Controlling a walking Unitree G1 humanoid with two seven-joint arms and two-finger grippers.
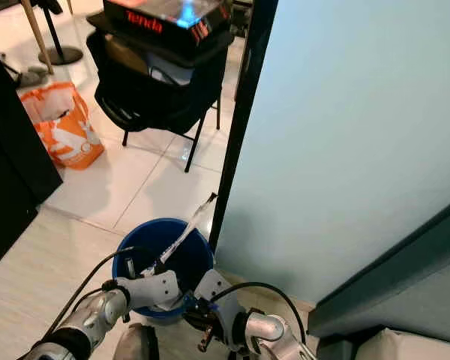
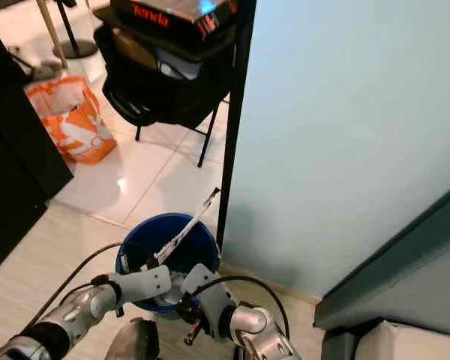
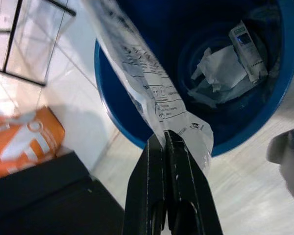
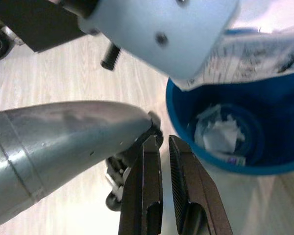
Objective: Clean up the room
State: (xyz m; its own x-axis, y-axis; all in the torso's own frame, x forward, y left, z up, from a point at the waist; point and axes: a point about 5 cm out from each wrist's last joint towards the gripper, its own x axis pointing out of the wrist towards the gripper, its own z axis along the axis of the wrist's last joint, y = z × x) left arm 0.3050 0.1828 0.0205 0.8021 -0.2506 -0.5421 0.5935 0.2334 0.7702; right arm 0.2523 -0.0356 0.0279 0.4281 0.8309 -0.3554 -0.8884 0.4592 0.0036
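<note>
A blue bucket (image 1: 196, 259) stands on the floor at the foot of a black post. My left gripper (image 3: 164, 139) hovers over the bucket's rim, shut on a long clear printed plastic wrapper (image 1: 186, 231) that slants up out of the bucket towards the post. In the bucket lie crumpled white paper (image 3: 216, 66) and a small white packet (image 3: 247, 46). My right gripper (image 4: 162, 142) sits just beside the bucket's near rim, under the left wrist. Its fingers are narrowly parted, with nothing between them.
The black post (image 1: 244, 97) and a pale blue wall (image 1: 360, 135) close off the right. A black chair (image 1: 161, 90) bearing a Tenda box (image 1: 169, 16) stands beyond the bucket. An orange bag (image 1: 64, 124) lies far left, next to a dark cabinet (image 1: 7, 165).
</note>
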